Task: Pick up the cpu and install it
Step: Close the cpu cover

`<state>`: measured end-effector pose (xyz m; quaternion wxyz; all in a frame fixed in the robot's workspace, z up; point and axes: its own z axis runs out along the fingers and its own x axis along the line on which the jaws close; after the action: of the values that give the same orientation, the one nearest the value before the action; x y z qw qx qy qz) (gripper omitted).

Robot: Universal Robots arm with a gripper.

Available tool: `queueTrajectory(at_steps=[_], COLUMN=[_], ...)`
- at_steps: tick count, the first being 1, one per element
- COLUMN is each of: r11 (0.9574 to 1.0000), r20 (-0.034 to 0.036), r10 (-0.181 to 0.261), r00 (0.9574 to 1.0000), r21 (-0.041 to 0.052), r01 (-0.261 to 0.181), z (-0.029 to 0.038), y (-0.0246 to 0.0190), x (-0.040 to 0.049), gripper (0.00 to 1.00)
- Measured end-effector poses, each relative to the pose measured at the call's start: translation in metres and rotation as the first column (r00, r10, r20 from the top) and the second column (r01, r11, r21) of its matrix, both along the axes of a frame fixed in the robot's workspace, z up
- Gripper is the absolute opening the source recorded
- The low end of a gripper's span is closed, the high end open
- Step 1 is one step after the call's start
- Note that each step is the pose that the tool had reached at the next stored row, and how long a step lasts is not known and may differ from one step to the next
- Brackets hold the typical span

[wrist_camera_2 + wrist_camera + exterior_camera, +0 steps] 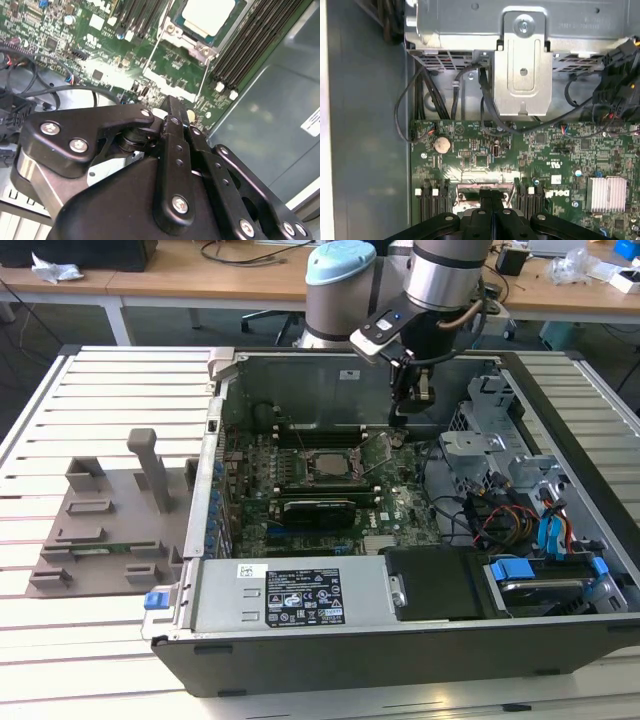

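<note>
The cpu (pixel 325 466) is a small silvery square lying flat in the dark socket on the green motherboard (pixel 400 520) inside the open computer case (pixel 400 640). Its pale top (pixel 207 15) also appears in the second wrist view, framed by the socket's metal. The socket's metal cover plate (pixel 378 448) stands tilted up beside it, toward the exterior view's right. My gripper (pixel 418 398) hangs above that plate, a little up and clear of the board. Its black fingers (pixel 172 117) are pressed together, shut, with nothing visible between them; their tips (pixel 493 199) hover by the cover plate's far end.
A grey plastic tray (pixel 110 530) with raised blocks lies on the slatted table at the exterior view's left. Inside the case are a silvery power supply (pixel 300 595), cables (pixel 495 520), a drive cage (pixel 480 445) and blue-tabbed drives (pixel 545 585).
</note>
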<state>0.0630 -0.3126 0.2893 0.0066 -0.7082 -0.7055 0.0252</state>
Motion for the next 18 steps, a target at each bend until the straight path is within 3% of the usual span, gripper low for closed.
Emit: queueTrajectory(at_steps=[11, 18], r11=[1.0000, 1.0000], r20=[-0.0007, -0.0010], r10=[0.000, 0.000], r00=[1.0000, 1.0000], r21=[0.0000, -0.0002], r01=[0.000, 0.000], z=[-0.0003, -0.0023], y=[0.0000, 0.0000], x=[0.0267, 0.0333], gripper=[0.11, 0.11])
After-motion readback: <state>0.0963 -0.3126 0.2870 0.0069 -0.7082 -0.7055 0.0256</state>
